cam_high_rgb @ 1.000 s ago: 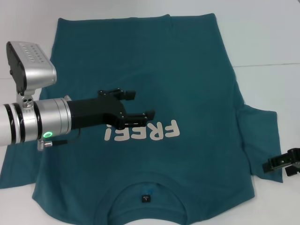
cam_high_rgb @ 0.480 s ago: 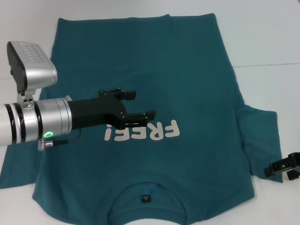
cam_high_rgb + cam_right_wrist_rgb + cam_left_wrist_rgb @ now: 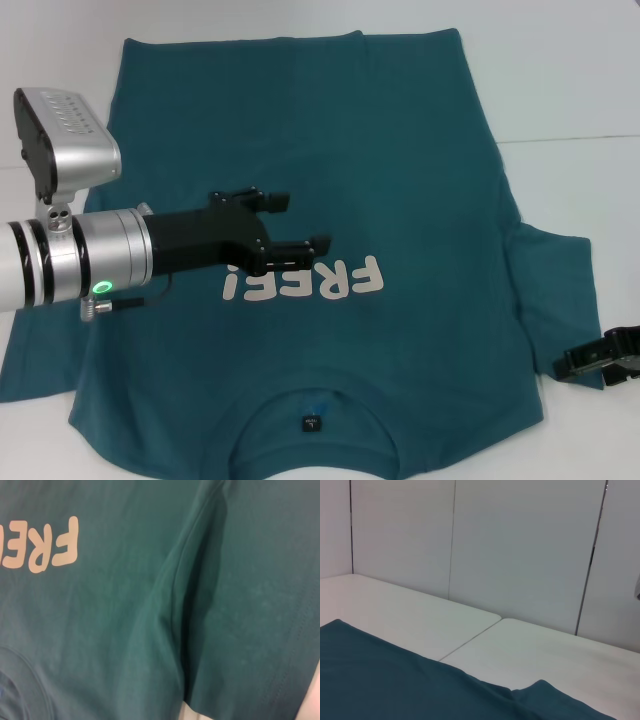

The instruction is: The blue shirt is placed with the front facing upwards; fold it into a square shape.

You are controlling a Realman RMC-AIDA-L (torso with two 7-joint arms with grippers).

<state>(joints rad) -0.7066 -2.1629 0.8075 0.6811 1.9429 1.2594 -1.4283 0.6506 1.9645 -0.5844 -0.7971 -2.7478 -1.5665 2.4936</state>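
The blue shirt (image 3: 400, 150) lies flat on the white table, front up, collar with its black label (image 3: 311, 423) at the near edge, both sleeves spread out. The off-white "FREE!" lettering (image 3: 320, 280) reads upside down to me. My left gripper (image 3: 295, 222) is open and empty, hovering above the chest just behind the lettering. My right gripper (image 3: 600, 358) is at the outer edge of the right sleeve (image 3: 555, 290). The right wrist view shows the shirt's (image 3: 150, 605) sleeve seam and part of the lettering (image 3: 55, 545). The left wrist view shows the shirt's (image 3: 370, 680) far part.
The white table (image 3: 570, 80) runs beyond the shirt at the back and right, with a seam (image 3: 570, 138) across it. Pale wall panels (image 3: 520, 555) stand behind the table's far edge.
My right gripper has slid a little toward the near edge beside the right sleeve. The left arm and the shirt have not moved.
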